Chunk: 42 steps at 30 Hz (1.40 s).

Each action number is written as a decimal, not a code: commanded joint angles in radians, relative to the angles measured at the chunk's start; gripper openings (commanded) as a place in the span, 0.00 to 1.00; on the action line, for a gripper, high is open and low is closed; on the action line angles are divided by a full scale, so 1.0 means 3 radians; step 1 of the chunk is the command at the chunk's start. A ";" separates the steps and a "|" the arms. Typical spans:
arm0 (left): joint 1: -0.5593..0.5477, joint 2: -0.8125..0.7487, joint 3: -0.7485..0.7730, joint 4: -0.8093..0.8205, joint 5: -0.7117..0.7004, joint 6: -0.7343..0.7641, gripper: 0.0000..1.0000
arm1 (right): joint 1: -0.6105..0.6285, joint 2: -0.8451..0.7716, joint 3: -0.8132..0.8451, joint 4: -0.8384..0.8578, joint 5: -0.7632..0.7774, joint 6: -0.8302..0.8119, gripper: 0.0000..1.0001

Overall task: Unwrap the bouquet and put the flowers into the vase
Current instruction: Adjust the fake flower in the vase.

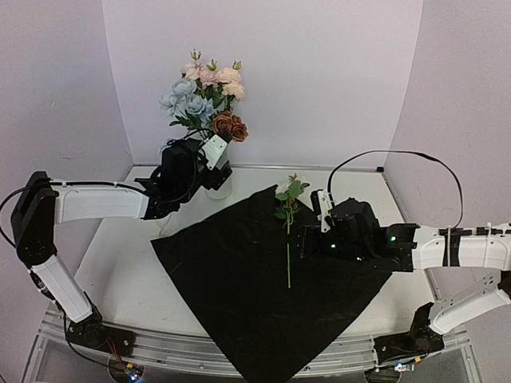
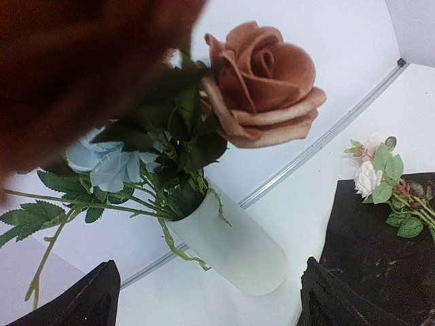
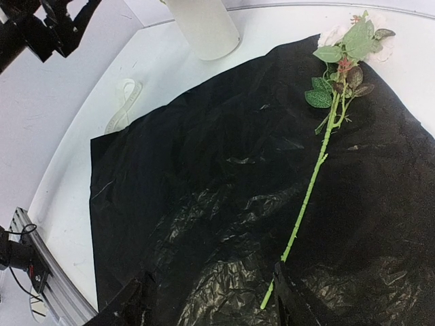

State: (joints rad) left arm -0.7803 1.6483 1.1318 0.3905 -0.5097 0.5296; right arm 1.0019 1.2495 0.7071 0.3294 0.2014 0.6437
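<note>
The white vase (image 2: 231, 234) stands at the back left and holds several flowers (image 1: 204, 100): pink, pale blue and a rust rose (image 2: 262, 85). My left gripper (image 2: 211, 299) is open, its fingers wide apart just in front of the vase and touching nothing. The bouquet is undone, and its black wrapping sheet (image 1: 263, 295) lies spread flat. One flower (image 3: 309, 190) with a long green stem and white blooms (image 1: 289, 191) lies on the sheet. My right gripper (image 3: 207, 302) hovers open over the sheet, and the stem's lower end lies just inside its right finger (image 3: 289, 302).
The cream ribbon (image 3: 122, 109) lies on the white table left of the sheet. White walls enclose the back and sides. A metal rail (image 1: 184, 349) runs along the near edge, and the sheet's corner hangs over it.
</note>
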 commanded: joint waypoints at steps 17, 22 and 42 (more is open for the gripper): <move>-0.0007 -0.0461 0.0304 0.0053 0.0074 -0.0469 0.95 | -0.0005 -0.0023 -0.0007 0.0078 0.0008 0.0021 0.60; -0.0007 -0.0648 0.0341 0.0053 0.0254 -0.0771 0.93 | -0.0002 -0.0033 -0.0025 0.0083 0.0007 0.0020 0.60; 0.0294 -0.0894 0.0665 -0.0259 0.0925 -0.2634 0.82 | -0.0004 -0.0059 -0.0076 0.0119 -0.0015 0.0039 0.60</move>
State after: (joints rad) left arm -0.6943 1.4408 1.2656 0.3252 -0.2871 -0.1684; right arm 1.0019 1.2495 0.6910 0.3409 0.1951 0.6507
